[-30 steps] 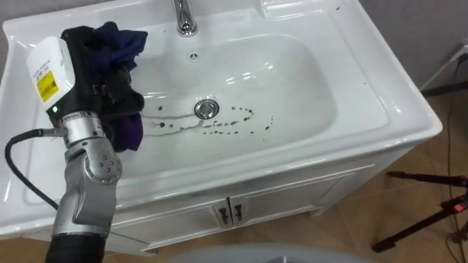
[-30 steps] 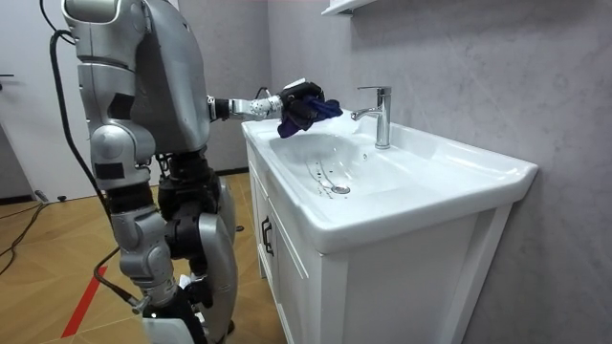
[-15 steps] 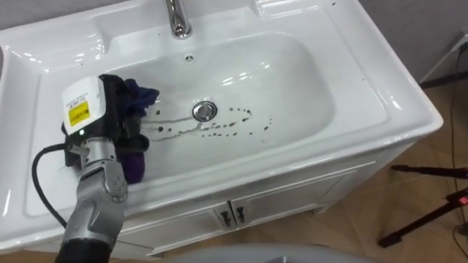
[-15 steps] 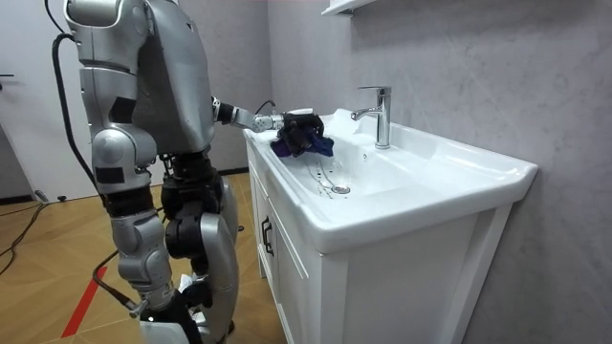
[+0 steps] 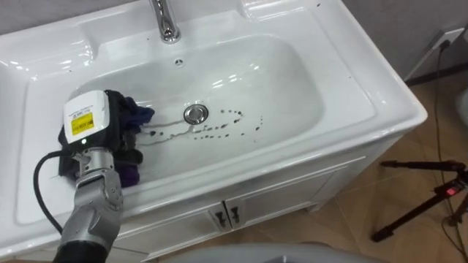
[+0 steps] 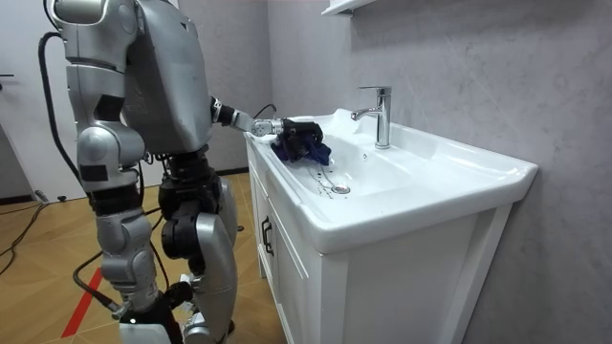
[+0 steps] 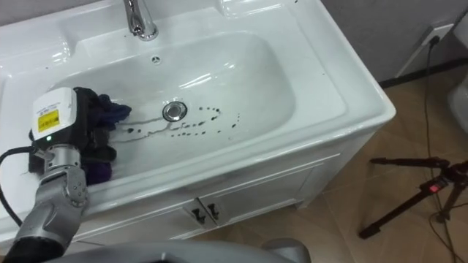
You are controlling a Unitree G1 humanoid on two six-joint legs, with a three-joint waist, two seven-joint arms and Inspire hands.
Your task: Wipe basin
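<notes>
Basin [image 5: 292, 80]: white, a rectangular bowl sunk in a white top over a cabinet. Your robot stands upright at its front, toward the end left of the drain [image 5: 194, 113].

Entries, nearest first:

- Right hand [image 6: 143, 315]: hangs low at the robot's side, in the room view's lower left. You cannot tell whether it is open or closed.
- Cabinet doors [image 5: 292, 191]: a white pair, below and nearer than the drain. Two small metal handles [image 5: 225, 216] sit side by side at the seam.
- Tripod [image 5: 420, 208]: dark legs on the wooden floor, right of the drain and well apart from it.
- Left hand [image 5: 117, 135]: reaches over the front rim into the bowl, left of the drain and slightly nearer. You have its fingers curled round the cloth [image 5: 140, 115], gripping it.
- Cloth: dark blue and purple, bunched in that hand. A blue fold pokes toward the drain and stops short of it, and a purple end hangs out on the near side. It looks to sit against the bowl's slope left of the drain.
- Dark specks [image 5: 219, 126]: a scattered trail on the bowl floor, running from beside the cloth, past the drain's near side and out to its right.
- Drain: round metal, mid-floor of the bowl.
- Overflow hole [image 5: 178, 63]: on the back wall, beyond the drain.
- Faucet [image 5: 166, 22]: chrome, on the back ledge, beyond the drain and slightly left.
</notes>
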